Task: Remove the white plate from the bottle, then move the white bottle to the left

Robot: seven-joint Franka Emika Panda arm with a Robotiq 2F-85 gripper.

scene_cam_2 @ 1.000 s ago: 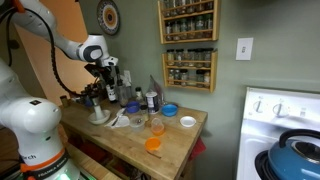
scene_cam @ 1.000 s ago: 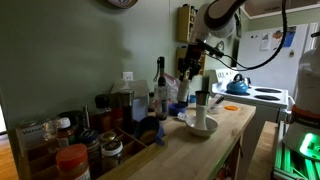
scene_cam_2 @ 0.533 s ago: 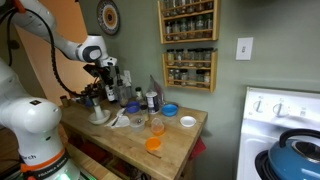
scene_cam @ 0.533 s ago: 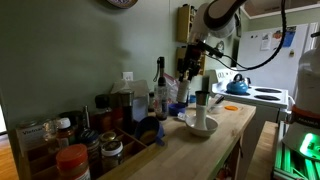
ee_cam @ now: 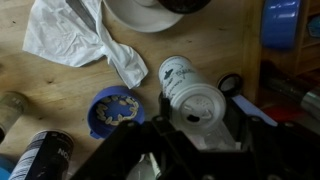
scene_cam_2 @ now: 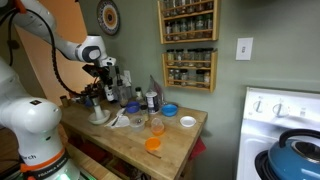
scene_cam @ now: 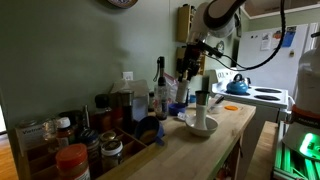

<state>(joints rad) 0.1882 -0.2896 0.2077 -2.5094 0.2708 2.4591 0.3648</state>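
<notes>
In the wrist view the white lid (ee_cam: pixel 198 103) lies as a small round disc on top of the white bottle (ee_cam: pixel 177 72), seen from above over the wooden counter. My gripper (ee_cam: pixel 200 112) straddles the bottle, one dark finger against each side of it, so it looks shut on the bottle. In both exterior views the gripper (scene_cam: pixel 186 68) (scene_cam_2: pixel 107 76) hangs low over the crowd of bottles at the back of the counter, and the lid is too small there to make out, but the white bottle can be seen.
A white cloth (ee_cam: pixel 75 35), a shallow white bowl (ee_cam: pixel 150 12) and a blue bowl (ee_cam: pixel 113 110) lie close by. A tall dark bottle (scene_cam: pixel 160 85) and jars stand along the wall. An orange cup (scene_cam_2: pixel 152 143) and a blue dish (scene_cam_2: pixel 169 109) sit toward the counter's end.
</notes>
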